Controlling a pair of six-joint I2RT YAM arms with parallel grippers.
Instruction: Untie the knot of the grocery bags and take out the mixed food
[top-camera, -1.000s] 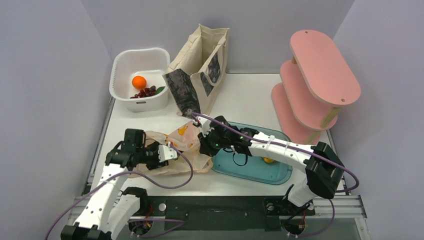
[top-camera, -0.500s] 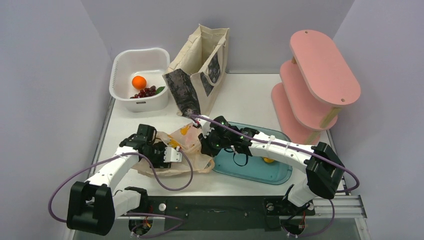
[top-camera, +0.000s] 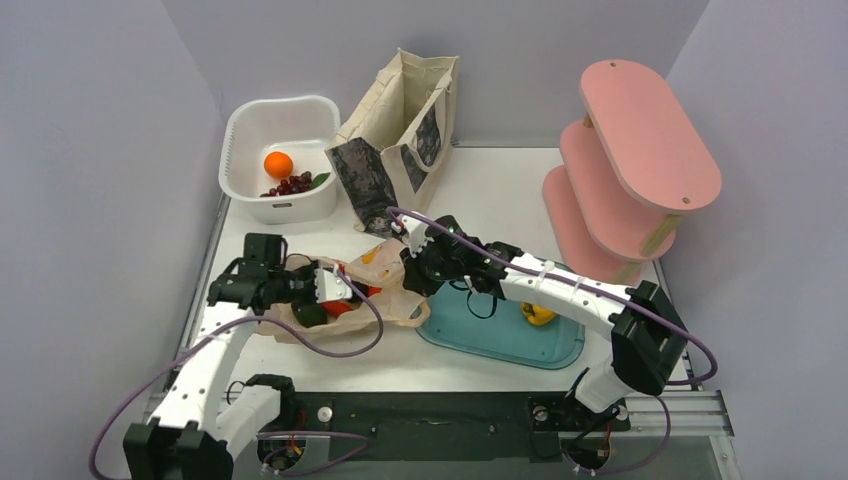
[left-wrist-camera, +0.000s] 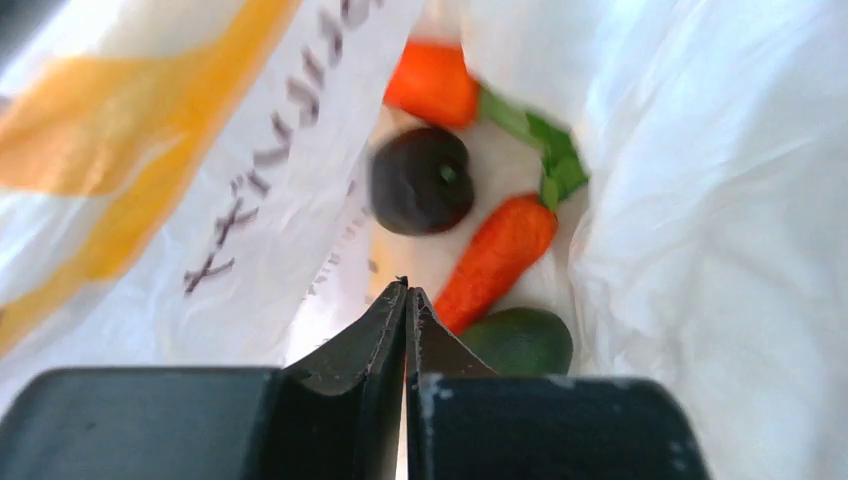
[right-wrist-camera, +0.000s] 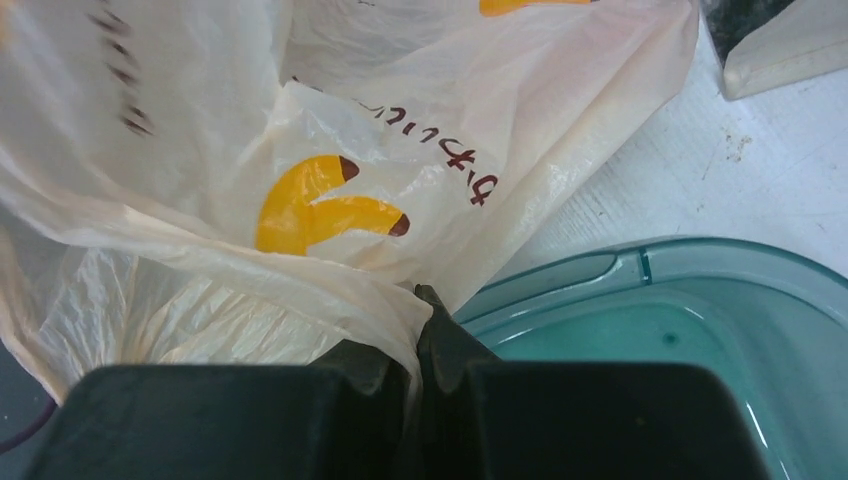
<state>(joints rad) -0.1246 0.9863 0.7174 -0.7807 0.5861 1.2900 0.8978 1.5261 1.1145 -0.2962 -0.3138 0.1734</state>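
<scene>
The peach-orange plastic grocery bag (top-camera: 393, 306) lies open-mouthed between my arms; its knot is out of view. My left gripper (left-wrist-camera: 408, 291) is shut with nothing visible between its fingers, its tips at the bag's mouth. Inside lie two carrots (left-wrist-camera: 497, 258) (left-wrist-camera: 432, 82), a green avocado (left-wrist-camera: 520, 340) and a dark round fruit (left-wrist-camera: 421, 180). My right gripper (right-wrist-camera: 425, 300) is shut on a fold of the bag (right-wrist-camera: 300, 120), holding its right edge up beside the teal tray (right-wrist-camera: 680, 330). The cream canvas tote (top-camera: 400, 130) stands open behind.
A yellow pepper (top-camera: 538, 314) lies in the teal tray (top-camera: 500, 335). At the back left, a white basket (top-camera: 240, 130) holds an orange (top-camera: 278, 164) and dark grapes. A pink tiered shelf (top-camera: 640, 150) stands at the right.
My left gripper has gone from open to shut and risen a little. The right gripper still holds the bag's edge, and the carrots now show through the mouth.
</scene>
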